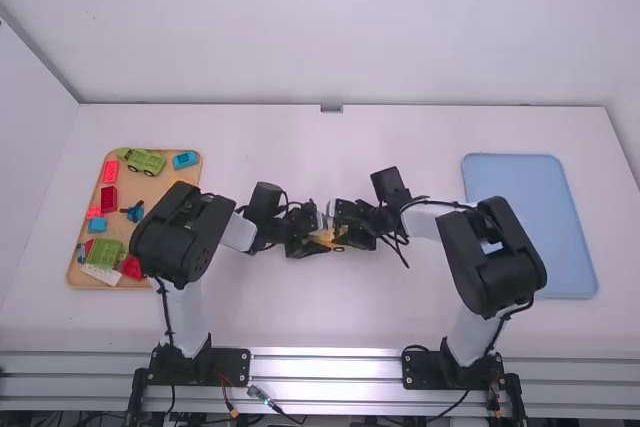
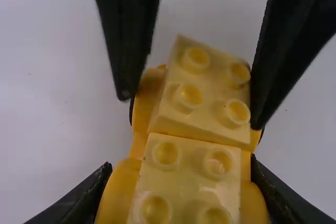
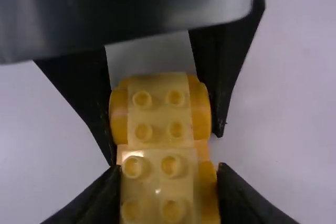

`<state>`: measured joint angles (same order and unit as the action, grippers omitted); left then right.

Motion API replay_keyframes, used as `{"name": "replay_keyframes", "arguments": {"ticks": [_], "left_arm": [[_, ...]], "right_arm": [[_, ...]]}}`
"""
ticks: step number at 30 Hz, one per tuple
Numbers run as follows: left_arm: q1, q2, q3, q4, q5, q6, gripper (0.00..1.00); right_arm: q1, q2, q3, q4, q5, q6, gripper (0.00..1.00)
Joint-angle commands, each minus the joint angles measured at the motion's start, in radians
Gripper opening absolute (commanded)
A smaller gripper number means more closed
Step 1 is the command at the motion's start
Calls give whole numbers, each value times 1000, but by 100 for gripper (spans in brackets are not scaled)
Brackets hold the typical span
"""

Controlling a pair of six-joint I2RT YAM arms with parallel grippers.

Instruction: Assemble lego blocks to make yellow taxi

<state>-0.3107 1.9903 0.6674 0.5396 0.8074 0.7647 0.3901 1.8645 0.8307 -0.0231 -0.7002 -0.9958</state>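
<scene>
Near the middle of the table in the high view, my left gripper [image 1: 308, 238] and my right gripper [image 1: 350, 231] face each other across an orange-yellow car [image 1: 325, 238]. In the left wrist view, my left gripper [image 2: 181, 190] is shut on the car's near end, beside a pale yellow studded block [image 2: 191, 174]. A second yellow block [image 2: 212, 90] sits askew at the far end, between the right gripper's fingers. In the right wrist view, my right gripper [image 3: 168, 190] is closing on the car [image 3: 205, 182], with the left gripper's fingers at its far end.
At the left, a wooden tray [image 1: 72, 272] holds a green vehicle [image 1: 142, 160], a green block [image 1: 104, 253], red blocks [image 1: 109, 199] and blue blocks [image 1: 186, 159]. A light blue tray [image 1: 530, 207] lies at the right, partly behind the right arm.
</scene>
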Motion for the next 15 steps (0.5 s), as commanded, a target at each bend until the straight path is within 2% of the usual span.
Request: {"name": "replay_keyframes", "arguments": {"ticks": [1, 8, 10, 15], "left_arm": [[-4, 13, -14, -23, -39, -17, 38], [-3, 13, -14, -26, -39, -17, 39], [-3, 13, -14, -26, -39, -16, 39], [-4, 13, -14, -26, -41, -16, 39]], "right_arm": [[-5, 42, 23, -35, 20, 3, 36], [-11, 39, 73, -106, -6, -7, 32], [-10, 39, 89, -141, -6, -30, 36], [-10, 39, 116, -172, -6, -18, 35]]}}
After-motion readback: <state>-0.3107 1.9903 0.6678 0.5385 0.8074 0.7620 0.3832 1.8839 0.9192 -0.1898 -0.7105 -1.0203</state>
